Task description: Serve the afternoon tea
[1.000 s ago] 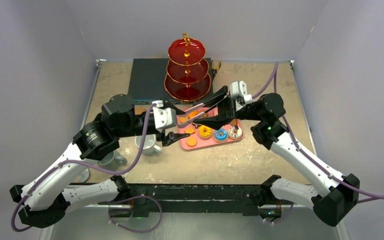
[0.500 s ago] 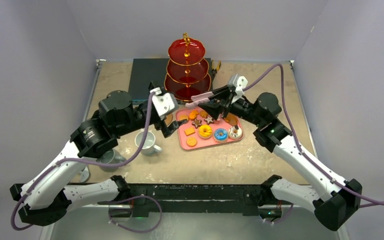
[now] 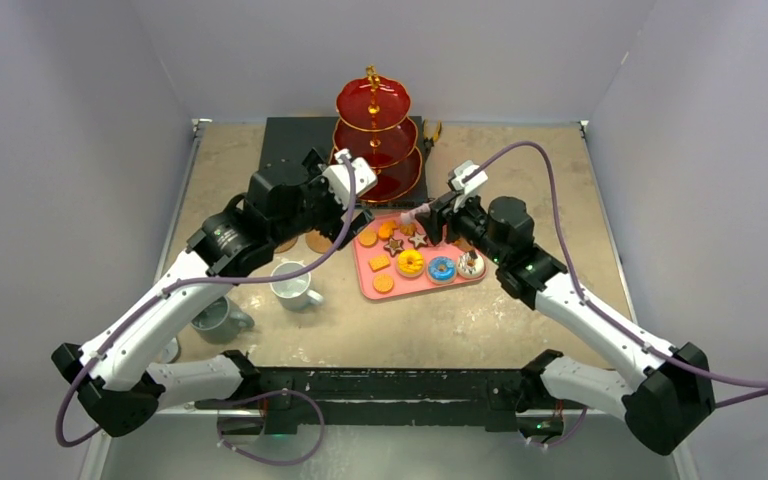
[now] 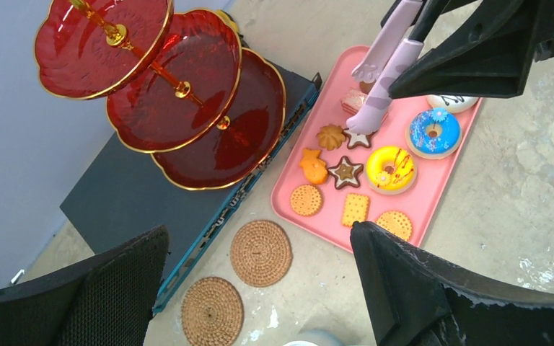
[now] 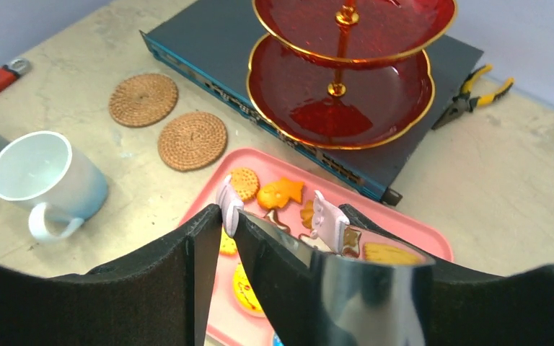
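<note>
The tongs (image 4: 384, 72), clamped in the right gripper (image 5: 281, 238), are pointed down at the toy pastries (image 4: 345, 172) just below; the left gripper (image 4: 258, 245) is spread apart, empty.

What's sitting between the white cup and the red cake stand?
Two round coasters lie on the table between the white cup and the red stand, clearest in the right wrist view.

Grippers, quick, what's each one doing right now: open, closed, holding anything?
Left gripper: open, holding nothing.
Right gripper: closed on the tongs.
</note>
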Motion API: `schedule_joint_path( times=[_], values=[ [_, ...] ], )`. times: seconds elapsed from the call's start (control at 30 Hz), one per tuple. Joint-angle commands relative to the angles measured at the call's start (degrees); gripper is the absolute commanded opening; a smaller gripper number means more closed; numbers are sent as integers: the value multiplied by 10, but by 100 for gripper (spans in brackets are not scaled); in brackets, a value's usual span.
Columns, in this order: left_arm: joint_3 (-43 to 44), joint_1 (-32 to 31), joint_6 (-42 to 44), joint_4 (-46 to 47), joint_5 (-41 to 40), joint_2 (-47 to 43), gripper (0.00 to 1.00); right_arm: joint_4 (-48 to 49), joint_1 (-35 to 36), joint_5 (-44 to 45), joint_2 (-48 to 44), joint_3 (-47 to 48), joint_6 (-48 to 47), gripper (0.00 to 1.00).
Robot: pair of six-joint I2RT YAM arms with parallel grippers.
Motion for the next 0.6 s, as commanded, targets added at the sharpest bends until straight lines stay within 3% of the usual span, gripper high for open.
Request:
schedule_joint_path(
  times=[0.0, 0.2, 0.57],
  values=[
    [13, 6, -7, 22, -15, -5, 97, 16, -1, 58, 10, -9, -3, 62],
    [15, 25, -11, 22, -41, 12, 98, 42, -2, 138, 22, -39, 28, 62],
    [49, 134, -28, -8, 0, 66, 97, 30, -1, 219, 109, -33, 67, 58]
  ],
)
